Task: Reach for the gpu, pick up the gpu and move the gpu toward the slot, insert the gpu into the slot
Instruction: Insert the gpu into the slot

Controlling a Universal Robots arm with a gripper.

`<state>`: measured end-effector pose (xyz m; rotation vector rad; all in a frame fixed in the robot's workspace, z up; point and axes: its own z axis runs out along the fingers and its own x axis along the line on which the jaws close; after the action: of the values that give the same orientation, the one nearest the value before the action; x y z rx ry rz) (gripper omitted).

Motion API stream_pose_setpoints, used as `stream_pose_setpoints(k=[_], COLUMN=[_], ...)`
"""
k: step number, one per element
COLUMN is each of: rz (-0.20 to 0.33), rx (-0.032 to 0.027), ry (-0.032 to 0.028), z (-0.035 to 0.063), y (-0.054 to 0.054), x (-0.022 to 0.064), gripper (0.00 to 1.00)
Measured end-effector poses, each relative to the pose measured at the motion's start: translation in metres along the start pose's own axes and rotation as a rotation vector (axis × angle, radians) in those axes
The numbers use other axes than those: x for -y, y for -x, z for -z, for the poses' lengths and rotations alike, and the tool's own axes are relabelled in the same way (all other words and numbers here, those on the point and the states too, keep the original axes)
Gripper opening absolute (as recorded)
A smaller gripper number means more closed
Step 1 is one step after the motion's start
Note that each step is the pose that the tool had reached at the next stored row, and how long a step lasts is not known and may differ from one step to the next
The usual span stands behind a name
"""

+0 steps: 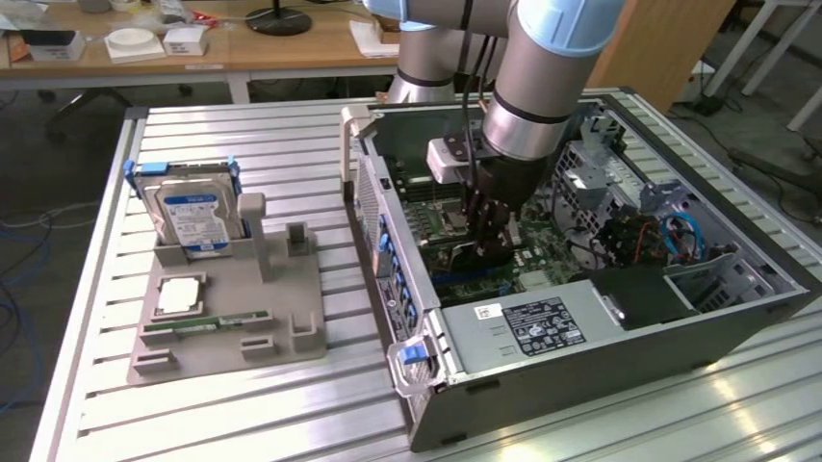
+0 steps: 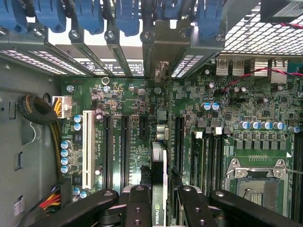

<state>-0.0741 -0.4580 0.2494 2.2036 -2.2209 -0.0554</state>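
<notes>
Inside the open computer case (image 1: 617, 371) my gripper (image 1: 491, 248) reaches straight down over the motherboard (image 1: 452, 219). From the wrist, the gpu (image 2: 159, 163) appears edge-on as a thin green card, its silver bracket (image 2: 161, 71) lying against the case's rear slot openings. My gripper (image 2: 160, 201) is shut on the gpu, with a black finger (image 2: 137, 205) on either side of it. The card stands between two long black slots (image 2: 125, 151) on the board. The slot directly beneath it is hidden by the card itself.
A grey holder (image 1: 225, 342) on the exterior view's left carries a blue-labelled hard drive (image 1: 191, 217), a memory stick (image 1: 206, 325) and a processor (image 1: 177, 294). The power supply (image 1: 533, 322), a drive cage (image 1: 700, 279) and cables (image 1: 642, 236) crowd the case around the arm.
</notes>
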Motion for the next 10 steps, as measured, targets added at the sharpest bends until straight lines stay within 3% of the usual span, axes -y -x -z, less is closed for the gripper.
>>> stream_pose_setpoints(k=[10], rz=[0.000], rx=[-0.0007], ry=[0.0005], z=[0.0014], y=[-0.0001], x=[0.0004], gripper=[0.26])
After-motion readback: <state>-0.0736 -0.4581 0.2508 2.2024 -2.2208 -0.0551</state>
